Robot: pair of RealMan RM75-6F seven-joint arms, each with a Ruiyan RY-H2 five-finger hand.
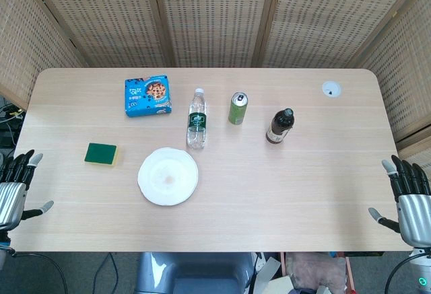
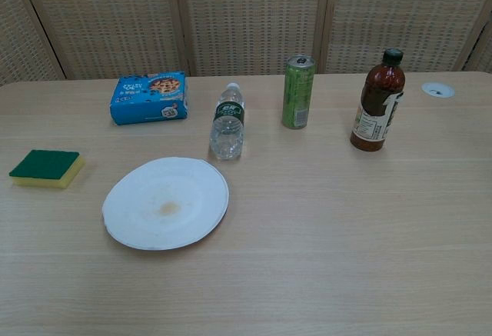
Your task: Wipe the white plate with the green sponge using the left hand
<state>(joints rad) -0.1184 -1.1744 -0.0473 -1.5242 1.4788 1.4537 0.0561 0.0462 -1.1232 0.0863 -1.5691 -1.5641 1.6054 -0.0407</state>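
The white plate (image 1: 168, 176) (image 2: 166, 203) lies near the table's front, with a brownish smear at its centre. To its left sits the green sponge (image 1: 101, 153) (image 2: 47, 167), green face up on a yellow base. My left hand (image 1: 15, 181) hangs open beside the table's left front corner, well left of the sponge and touching nothing. At the right front corner my right hand (image 1: 410, 195) is also open and holds nothing. Neither hand shows in the chest view.
Behind the plate stand a clear water bottle (image 1: 196, 119) (image 2: 227, 123), a green can (image 1: 238, 107) (image 2: 297, 91) and a brown sauce bottle (image 1: 279, 126) (image 2: 377, 101). A blue cookie box (image 1: 147, 95) (image 2: 150, 98) lies at the back left. A cable grommet (image 1: 330, 89) sits far right.
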